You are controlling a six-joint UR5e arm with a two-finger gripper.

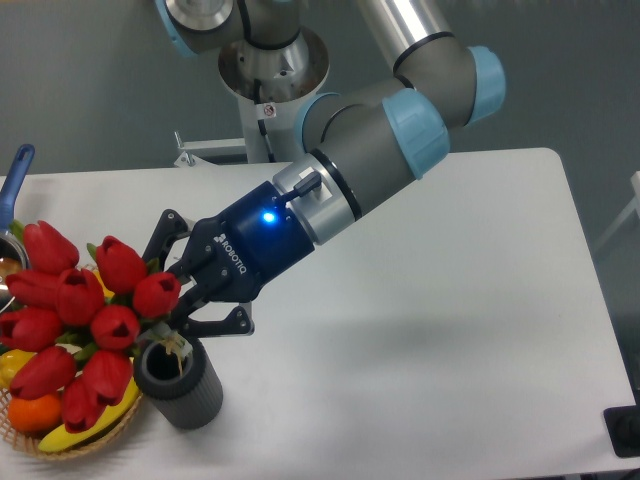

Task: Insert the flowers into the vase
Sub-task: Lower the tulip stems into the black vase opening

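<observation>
One robot arm [370, 150] reaches over one white counter [450, 300], and it carries one gripper [180, 290]. One bunch of flowers [80, 320] shows about ten red tulip buds, though some overlap and the exact count is hard to fix. One dark grey vase [182, 385] stands on the counter. One woven basket [60, 445] sits at the left edge, mostly hidden by the buds; in it one orange [35, 412] and one banana [85, 428] are visible, plus two other yellow pieces [10, 365]. One blue pot handle [14, 180] appears at far left.
</observation>
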